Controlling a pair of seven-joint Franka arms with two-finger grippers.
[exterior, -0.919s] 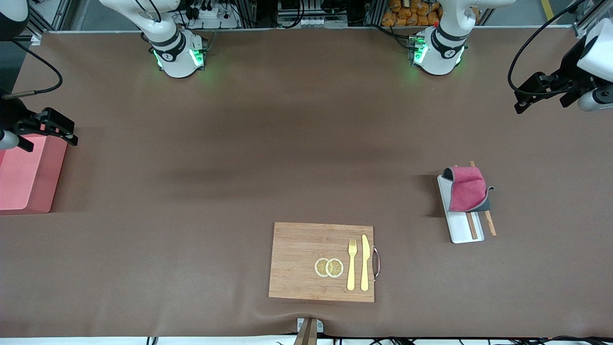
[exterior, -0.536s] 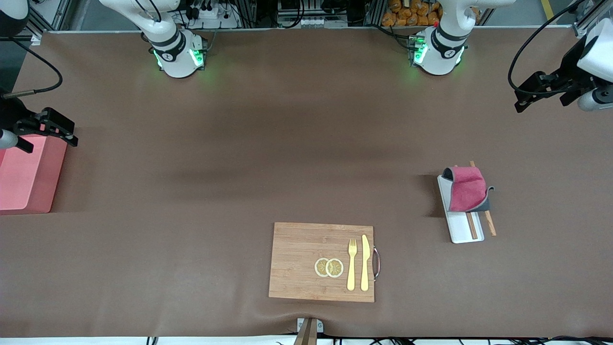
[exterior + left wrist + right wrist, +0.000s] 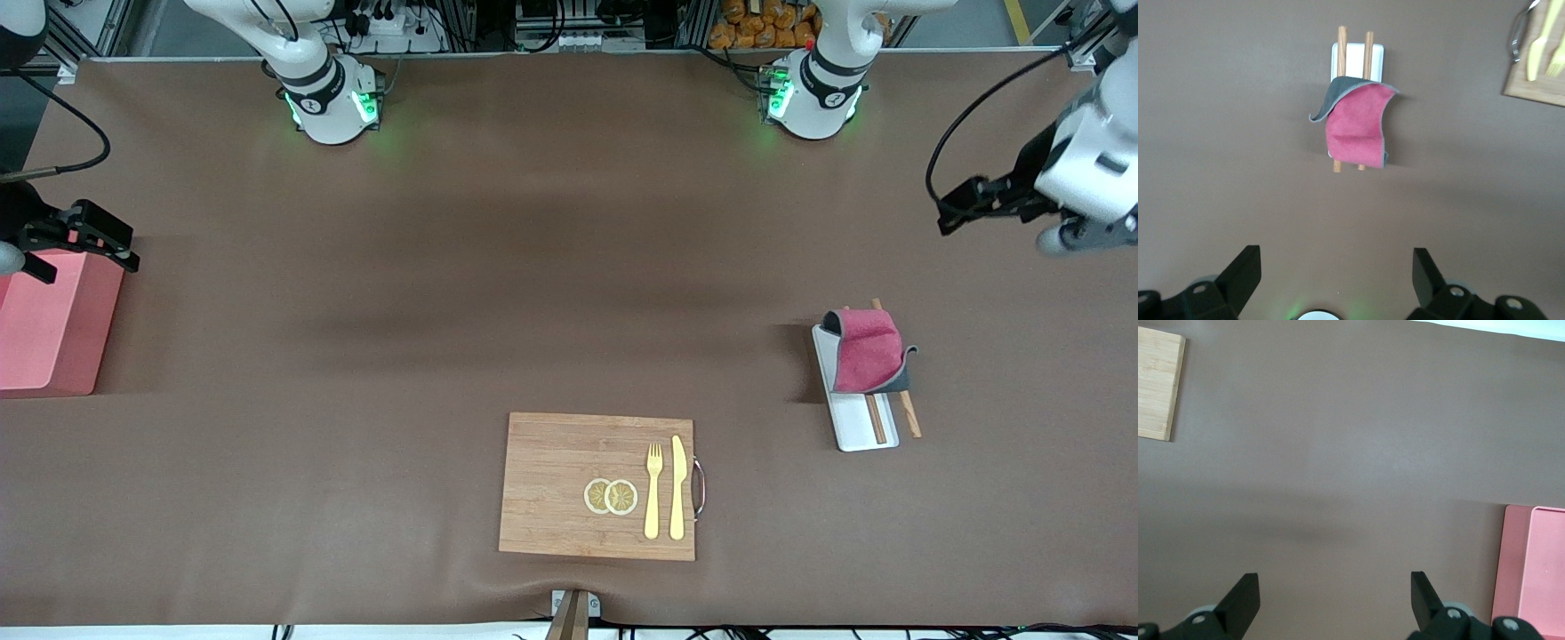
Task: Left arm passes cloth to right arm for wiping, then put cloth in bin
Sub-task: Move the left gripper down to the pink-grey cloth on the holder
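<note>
The crimson-pink cloth (image 3: 864,351) with its dark grey reverse lies draped over one end of a white tray (image 3: 855,428), toward the left arm's end of the table. My left gripper (image 3: 969,203) hangs open over bare brown table, apart from the cloth. The left wrist view shows the cloth (image 3: 1357,130) well clear of that open gripper (image 3: 1337,257). The salmon-pink bin (image 3: 44,329) stands at the right arm's end of the table. My right gripper (image 3: 108,238) hovers open over the bin's edge, holding nothing. In the right wrist view the bin (image 3: 1538,567) lies beside the open right gripper (image 3: 1335,583).
Two wooden chopsticks (image 3: 909,413) lie under the cloth, both over the tray. A wooden board (image 3: 560,453) near the front edge carries two lemon slices (image 3: 610,496), a yellow fork (image 3: 653,489) and a yellow knife (image 3: 677,484).
The left arm has moved, lowering its gripper a little. The right arm has barely shifted. The cloth has not moved.
</note>
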